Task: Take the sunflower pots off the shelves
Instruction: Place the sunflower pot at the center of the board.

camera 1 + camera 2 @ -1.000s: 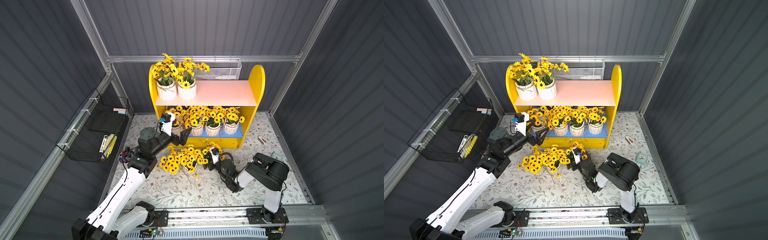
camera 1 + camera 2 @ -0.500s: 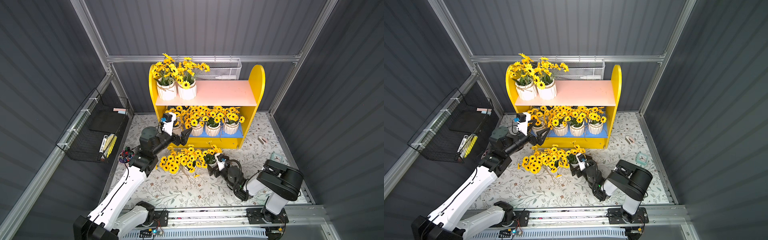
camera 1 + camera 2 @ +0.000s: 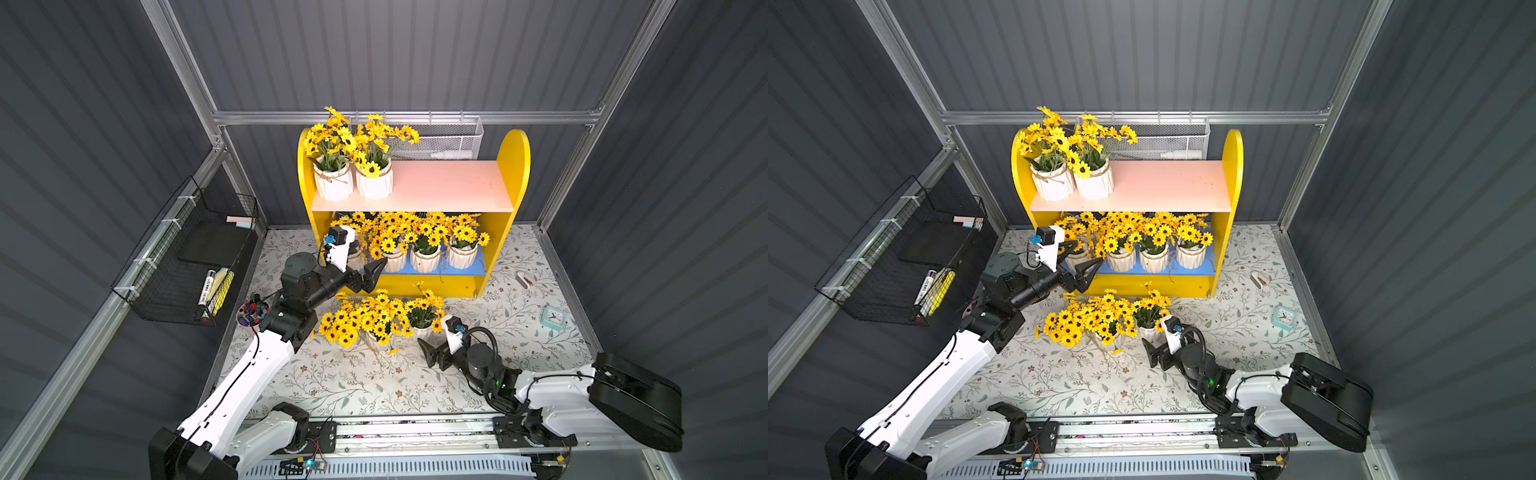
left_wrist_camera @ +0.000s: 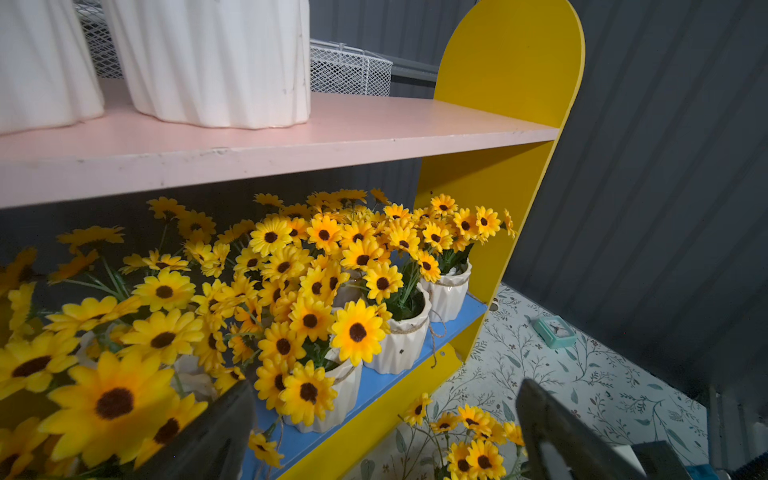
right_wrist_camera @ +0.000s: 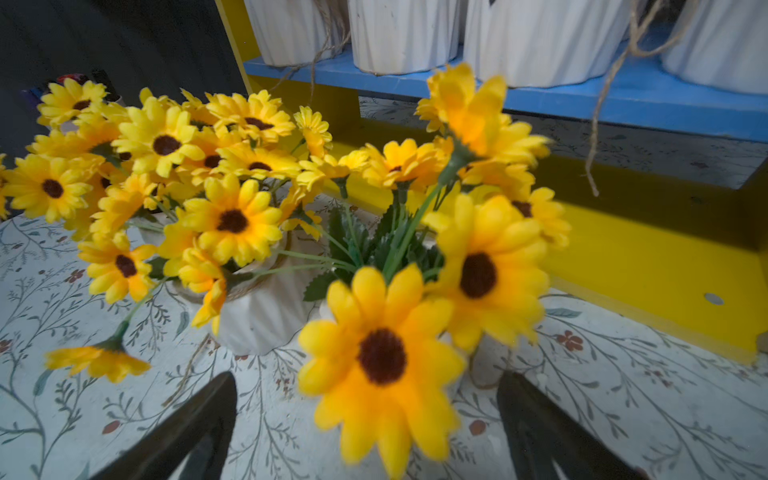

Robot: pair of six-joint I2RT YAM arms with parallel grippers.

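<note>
Yellow two-tier shelves on the floral mat, backed to the wall. Two sunflower pots on the pink upper board, four on the blue lower board, three more down on the mat just in front. By the lower board's leftmost pot, left gripper, fingers spread, empty. Beside the floor pots, right gripper, fingers wide, holding nothing
</note>
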